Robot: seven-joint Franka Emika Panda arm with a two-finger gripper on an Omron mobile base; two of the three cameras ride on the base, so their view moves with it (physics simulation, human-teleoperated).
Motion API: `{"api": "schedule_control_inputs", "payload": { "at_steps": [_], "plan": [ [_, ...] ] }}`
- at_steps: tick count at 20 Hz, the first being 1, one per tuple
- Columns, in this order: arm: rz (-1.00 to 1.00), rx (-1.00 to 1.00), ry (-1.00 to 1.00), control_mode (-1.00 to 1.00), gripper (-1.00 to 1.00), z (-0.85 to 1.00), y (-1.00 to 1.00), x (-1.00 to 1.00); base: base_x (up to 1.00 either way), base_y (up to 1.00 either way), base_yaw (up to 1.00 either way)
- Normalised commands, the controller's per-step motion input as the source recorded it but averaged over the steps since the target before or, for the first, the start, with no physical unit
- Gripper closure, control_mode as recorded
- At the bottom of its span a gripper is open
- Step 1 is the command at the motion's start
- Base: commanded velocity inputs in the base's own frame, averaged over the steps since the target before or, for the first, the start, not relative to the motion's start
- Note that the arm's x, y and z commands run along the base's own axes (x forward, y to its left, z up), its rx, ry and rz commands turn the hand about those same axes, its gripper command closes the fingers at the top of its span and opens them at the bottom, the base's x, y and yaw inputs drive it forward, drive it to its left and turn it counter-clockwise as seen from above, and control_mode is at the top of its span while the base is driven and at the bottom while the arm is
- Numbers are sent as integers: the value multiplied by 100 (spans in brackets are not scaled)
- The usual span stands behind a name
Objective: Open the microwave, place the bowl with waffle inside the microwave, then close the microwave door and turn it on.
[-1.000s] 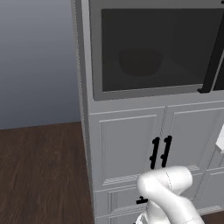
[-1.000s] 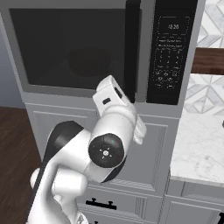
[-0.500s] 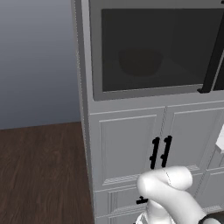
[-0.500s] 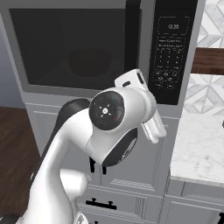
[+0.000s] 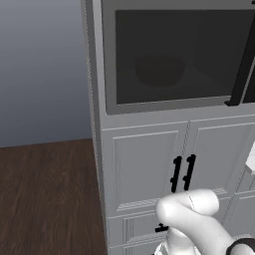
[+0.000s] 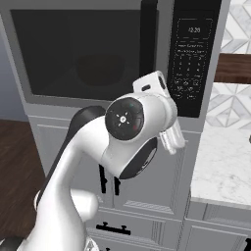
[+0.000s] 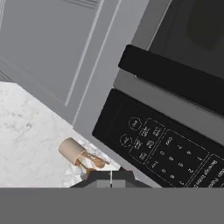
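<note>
Microwave point(image 5: 174, 60), big grey built-in box with a wide dark glass front, sits in the grey cabinet column above the grey panelled cabinet doors point(image 5: 144, 164). Microwave door point(image 6: 83, 49), grey-framed panel with a large dark window, is flush with the front, so closed. Its long black vertical bar handle point(image 6: 148, 39) runs along the edge next to the black keypad panel point(image 6: 193, 59), where a small clock display shows at the top.

Round deep bowl point(image 5: 158, 69) reads as a dim dark shape behind the glass, inside the cavity, toward the middle of the window; also visible in the right base view point(image 6: 100, 71). Waffle can't be made out through the glass.

My white arm point(image 6: 93, 166) rises in front of the lower cabinets, wrist bent toward the keypad side. My gripper point(image 7: 111, 175) shows 2 dark finger tips pressed together at the bottom of the hand view, so it is closed and holding nothing. It points at the lower corner of the keypad panel point(image 7: 175, 148), near the number buttons but apart from them as far as I can tell.

White marble counter point(image 6: 223, 162) lies beside the microwave column. Small tan cylinder object point(image 7: 74, 152) rests on that counter just below the keypad corner; what it is exactly I can't tell.
</note>
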Motion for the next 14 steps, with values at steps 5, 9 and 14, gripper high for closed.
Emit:
{"api": "schedule_control_inputs", "payload": {
  "at_steps": [5, 9, 14],
  "plan": [
    [0, 8, 0, -100, 100, -1, -4, 44, 0, 0, 0],
    [1, 10, -2, -100, 100, -10, -15, 43, 0, 0, 0],
    [4, 14, -11, -100, 100, -18, -31, 30, 0, 0, 0]
  ]
}}
